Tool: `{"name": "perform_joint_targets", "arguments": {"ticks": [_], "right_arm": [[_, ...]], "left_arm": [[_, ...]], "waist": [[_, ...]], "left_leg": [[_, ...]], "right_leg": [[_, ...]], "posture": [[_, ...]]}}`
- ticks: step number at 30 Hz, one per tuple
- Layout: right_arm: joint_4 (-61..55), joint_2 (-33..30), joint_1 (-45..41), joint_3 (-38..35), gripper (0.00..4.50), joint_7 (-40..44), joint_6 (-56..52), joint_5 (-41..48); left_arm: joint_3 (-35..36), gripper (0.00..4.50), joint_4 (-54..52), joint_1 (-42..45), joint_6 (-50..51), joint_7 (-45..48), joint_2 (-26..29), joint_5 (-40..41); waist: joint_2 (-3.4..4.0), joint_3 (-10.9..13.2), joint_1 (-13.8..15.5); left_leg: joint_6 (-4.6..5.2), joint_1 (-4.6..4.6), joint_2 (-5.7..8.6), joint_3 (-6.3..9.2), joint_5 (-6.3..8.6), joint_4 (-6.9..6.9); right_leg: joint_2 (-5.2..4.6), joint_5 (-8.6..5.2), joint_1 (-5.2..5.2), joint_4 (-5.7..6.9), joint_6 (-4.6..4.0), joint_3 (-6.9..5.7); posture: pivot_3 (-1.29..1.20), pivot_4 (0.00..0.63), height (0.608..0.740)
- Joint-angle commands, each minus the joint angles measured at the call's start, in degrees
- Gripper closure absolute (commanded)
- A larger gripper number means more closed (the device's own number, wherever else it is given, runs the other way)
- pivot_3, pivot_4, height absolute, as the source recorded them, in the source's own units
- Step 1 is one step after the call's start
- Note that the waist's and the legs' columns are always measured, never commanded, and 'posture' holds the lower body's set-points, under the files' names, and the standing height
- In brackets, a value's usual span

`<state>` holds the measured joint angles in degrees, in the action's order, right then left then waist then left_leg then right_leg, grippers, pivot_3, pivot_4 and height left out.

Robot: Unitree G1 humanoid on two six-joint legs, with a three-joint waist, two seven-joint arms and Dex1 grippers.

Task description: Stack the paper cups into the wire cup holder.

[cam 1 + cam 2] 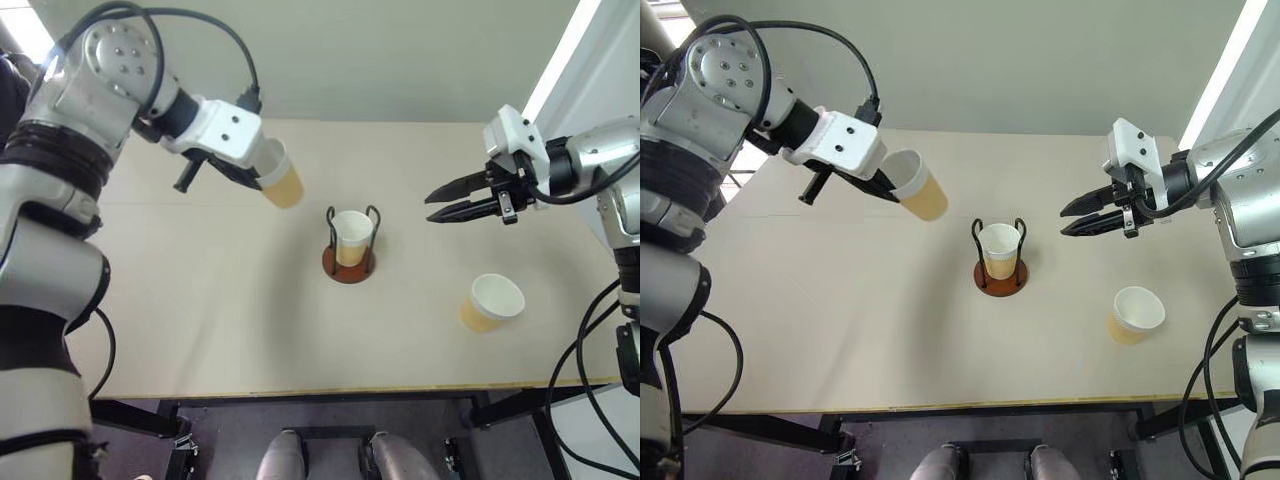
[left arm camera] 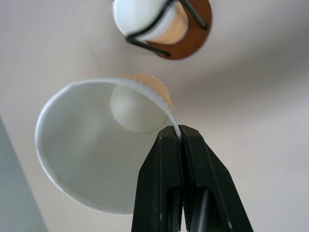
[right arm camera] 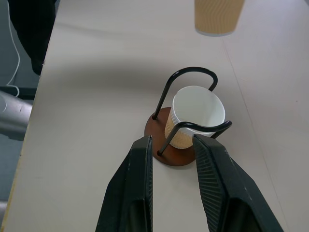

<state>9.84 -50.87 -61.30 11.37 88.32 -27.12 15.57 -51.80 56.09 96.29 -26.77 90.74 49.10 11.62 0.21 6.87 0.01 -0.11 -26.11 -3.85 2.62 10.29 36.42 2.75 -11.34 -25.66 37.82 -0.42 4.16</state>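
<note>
Paper cup (image 1: 278, 176) pinched, left hand (image 2: 179, 137) aloft

Left pincer (image 2: 179, 140) clamped; right pincer (image 3: 171, 150) parted, empty.

**Hidden and cropped parts**

In the right wrist view, the held cup (image 3: 218, 17) is cut off at the frame's top edge, rim unseen. In the left wrist view, the wire cup holder (image 2: 188, 34) is cropped at the top edge, its far loop's top lost.

L end effector (image 1: 248, 172) w/ tilted cup (image 1: 279, 176) above table (image 1: 200, 300), left of holder (image 1: 349, 262).
</note>
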Motion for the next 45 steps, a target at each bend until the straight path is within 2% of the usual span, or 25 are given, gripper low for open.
{"name": "perform_joint_targets", "arguments": {"ticks": [1,18,33,45], "right_arm": [[-0.5,-1.6,-0.7,-2.1,3.23,0.8,0.3,0.5],[-2.0,-3.0,0.2,-2.1,3.23,1.3,-0.3,0.5],[-4.3,-3.5,1.9,-2.8,3.23,0.8,-1.7,1.1],[-5.4,-4.0,2.5,-3.0,3.23,0.9,-2.5,1.2]], "left_arm": [[0.4,4.49,2.5,3.5,-2.5,1.8,-1.5,0.7],[2.5,4.49,4.8,3.6,-5.8,1.8,-11.3,2.5],[4.8,4.49,5.4,1.1,-9.3,1.8,-13.6,-1.1],[11.6,4.49,7.5,-0.5,-13.4,1.8,-16.8,-7.1]], "waist": [[0.02,0.0,0.1],[0.03,0.2,0.4],[0.04,0.2,0.6],[0.07,0.2,0.9]], "left_leg": [[0.04,0.03,0.07,-0.07,0.04,0.04],[0.34,0.02,0.18,-0.30,0.44,0.79],[0.40,0.04,0.17,-0.46,0.48,0.99],[0.61,0.02,0.18,-0.48,0.61,1.38]], "right_leg": [[0.03,-0.03,0.04,-0.02,0.04,-0.01],[-0.05,-0.01,0.34,-0.15,0.64,0.50],[-0.01,0.02,0.41,-0.16,0.81,0.54],[-0.03,0.06,0.52,-0.12,0.88,0.57]], "posture": [[0.00,0.150,0.740],[0.00,0.150,0.740],[0.00,0.150,0.740],[0.00,0.150,0.740]]}}
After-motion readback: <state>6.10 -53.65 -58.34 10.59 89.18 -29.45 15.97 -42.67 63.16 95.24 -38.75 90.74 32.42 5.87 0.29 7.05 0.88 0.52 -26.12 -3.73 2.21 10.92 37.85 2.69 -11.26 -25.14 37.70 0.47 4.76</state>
